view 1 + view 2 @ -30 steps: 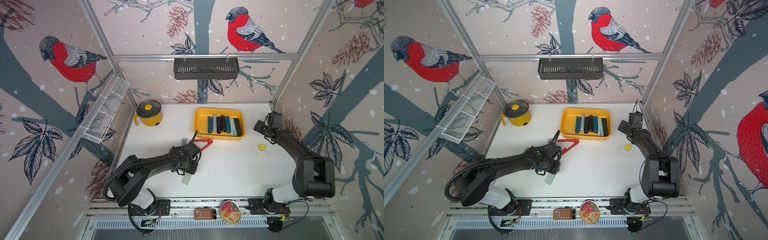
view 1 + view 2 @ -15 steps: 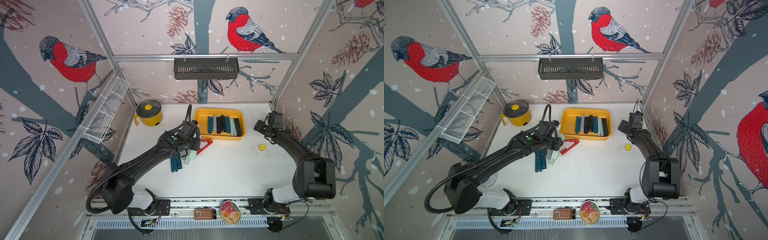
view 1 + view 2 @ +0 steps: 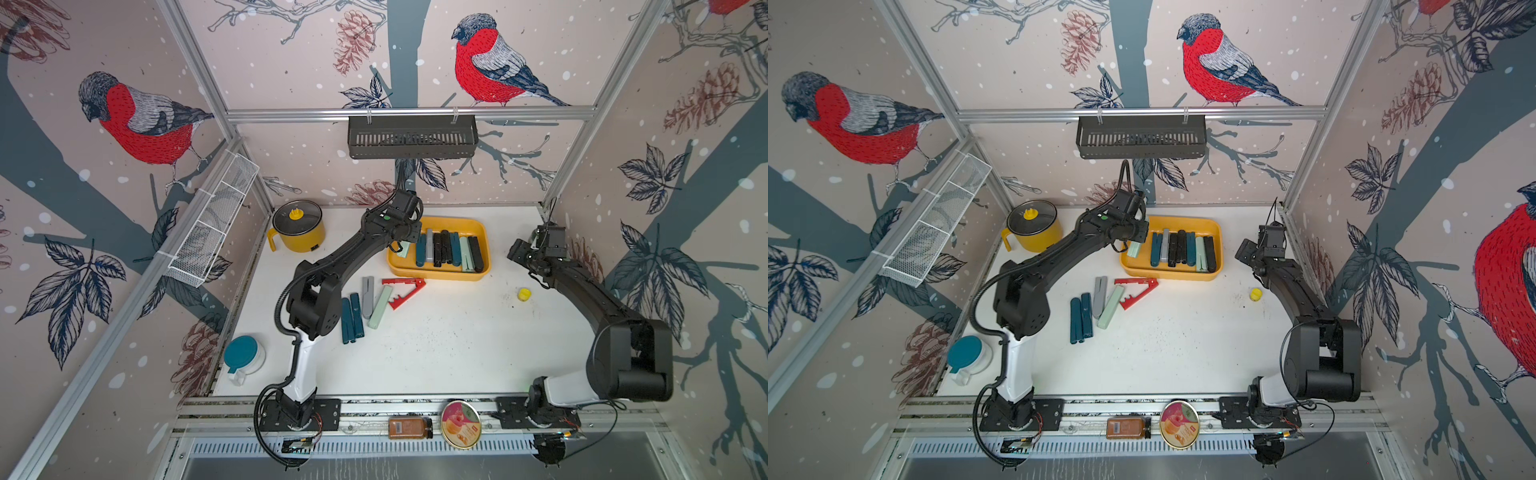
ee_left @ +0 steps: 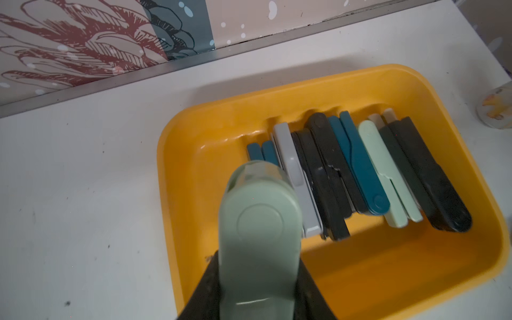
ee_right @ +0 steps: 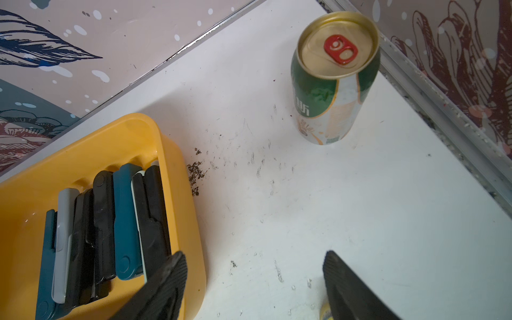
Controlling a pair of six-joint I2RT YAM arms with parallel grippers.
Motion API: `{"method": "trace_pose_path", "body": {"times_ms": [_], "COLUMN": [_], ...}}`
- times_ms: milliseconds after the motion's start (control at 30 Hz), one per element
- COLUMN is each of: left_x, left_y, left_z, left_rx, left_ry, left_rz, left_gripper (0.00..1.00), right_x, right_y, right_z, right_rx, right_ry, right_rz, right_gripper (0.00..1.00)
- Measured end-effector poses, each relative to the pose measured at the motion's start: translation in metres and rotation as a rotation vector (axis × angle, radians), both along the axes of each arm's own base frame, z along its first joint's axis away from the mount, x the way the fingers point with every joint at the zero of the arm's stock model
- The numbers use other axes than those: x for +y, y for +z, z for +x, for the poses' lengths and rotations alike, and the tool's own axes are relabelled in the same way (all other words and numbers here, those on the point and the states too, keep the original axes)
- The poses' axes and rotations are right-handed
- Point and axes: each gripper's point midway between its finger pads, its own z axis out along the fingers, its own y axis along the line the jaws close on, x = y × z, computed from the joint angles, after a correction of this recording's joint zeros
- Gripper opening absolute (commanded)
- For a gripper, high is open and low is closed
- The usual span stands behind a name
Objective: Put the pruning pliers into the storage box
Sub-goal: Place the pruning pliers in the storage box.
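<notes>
My left gripper (image 4: 257, 266) is shut on a mint pruning pliers (image 4: 259, 221), held over the left end of the yellow storage box (image 4: 388, 277); both top views show this pliers (image 3: 404, 249) (image 3: 1136, 249) at the box's (image 3: 436, 274) (image 3: 1171, 275) left rim. Several teal, grey, black and mint pliers (image 3: 449, 249) lie side by side inside. On the table in front lie two teal (image 3: 351, 318), a grey (image 3: 367, 297), a mint (image 3: 380, 306) and a red V-spread pliers (image 3: 403, 291). My right gripper (image 5: 253, 257) (image 3: 517, 253) hangs open over bare table beside the box's right end.
A yellow pot (image 3: 297, 226) stands left of the box and a drink can (image 5: 332, 83) in the back right corner. A small yellow cap (image 3: 524, 294) lies by the right arm. A black rack (image 3: 411, 137) hangs on the back rail, a wire basket (image 3: 212, 224) on the left wall.
My left arm has carried the mint pliers from the table's front middle up and back to the box's left end. The right arm has not moved.
</notes>
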Motion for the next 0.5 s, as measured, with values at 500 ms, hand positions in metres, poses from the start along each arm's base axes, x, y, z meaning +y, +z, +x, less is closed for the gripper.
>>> {"method": "trace_pose_path", "body": {"times_ms": [500], "left_x": [0.014], "left_y": [-0.117], "left_z": [0.025], "left_rx": [0.173], "left_ry": [0.053], "left_rz": [0.136], "left_gripper": [0.32], "right_x": [-0.003], "right_y": [0.002], "right_z": [0.002], "right_rx": [-0.002], "right_ry": [-0.011], "right_rz": [-0.010], "right_gripper": [0.78]}}
